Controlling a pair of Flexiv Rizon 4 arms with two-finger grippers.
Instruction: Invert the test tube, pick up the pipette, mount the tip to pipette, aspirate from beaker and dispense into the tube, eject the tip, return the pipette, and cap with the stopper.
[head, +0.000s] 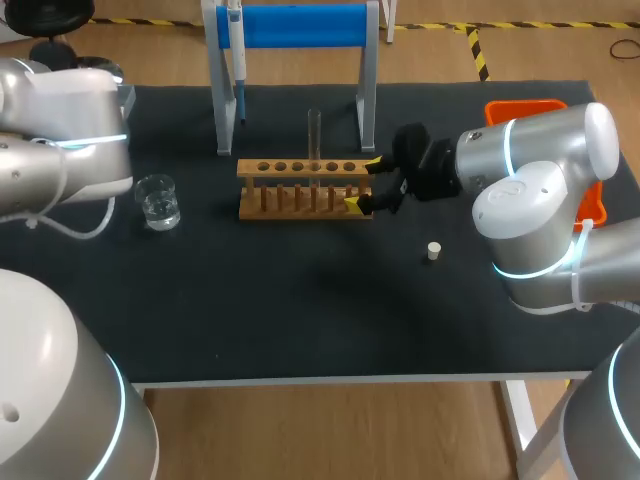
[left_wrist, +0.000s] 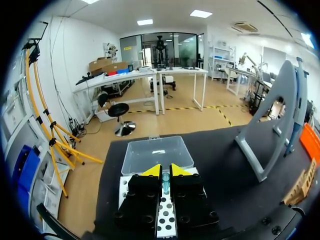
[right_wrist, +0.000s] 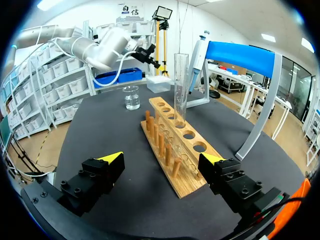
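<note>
While the tube (head: 314, 135) stands upright in the rack (head: 252, 168), the right claw (head: 362, 182) gapes empty beside it; the left claw (left_wrist: 166, 171) holds a small piece. Next, likely: fetch the pipette (head: 234, 50).

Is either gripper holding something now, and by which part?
The right gripper is open and holds nothing. A small bluish piece shows at the left gripper; it is held between the fingers.

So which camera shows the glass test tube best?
The right wrist view: the test tube stands upright in the wooden rack, close up, ahead of the open right gripper. The head view shows it small from above; the left wrist view misses it.
</note>
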